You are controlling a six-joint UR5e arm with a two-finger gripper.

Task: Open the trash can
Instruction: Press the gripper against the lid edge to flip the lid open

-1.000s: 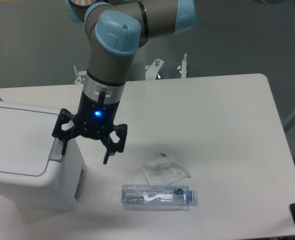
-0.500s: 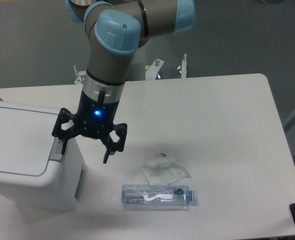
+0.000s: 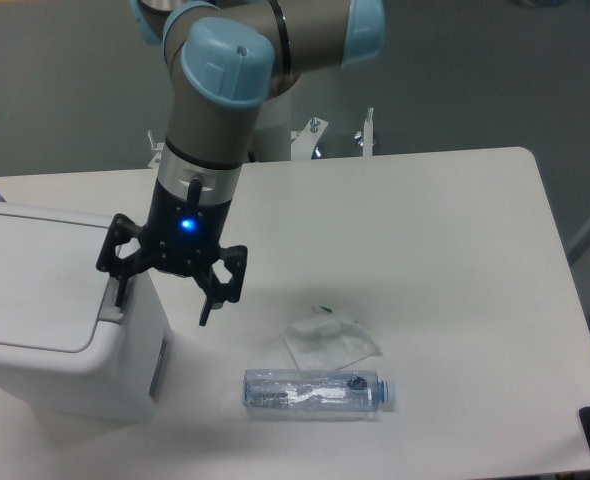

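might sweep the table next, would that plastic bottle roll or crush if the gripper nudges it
The bottle lies on its side on the table, so a nudge across its length would probably roll it. It looks clear and empty, so likely light and apt to skid. Its thin walls may dent under a firm squeeze.

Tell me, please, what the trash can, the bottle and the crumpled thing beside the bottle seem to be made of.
The trash can looks like white moulded plastic, smooth and slightly glossy, with rounded corners. The bottle appears to be clear thin plastic: the table shows through it, and it has a blue cap. The crumpled thing seems a translucent plastic wrapper or film, though it could be paper.
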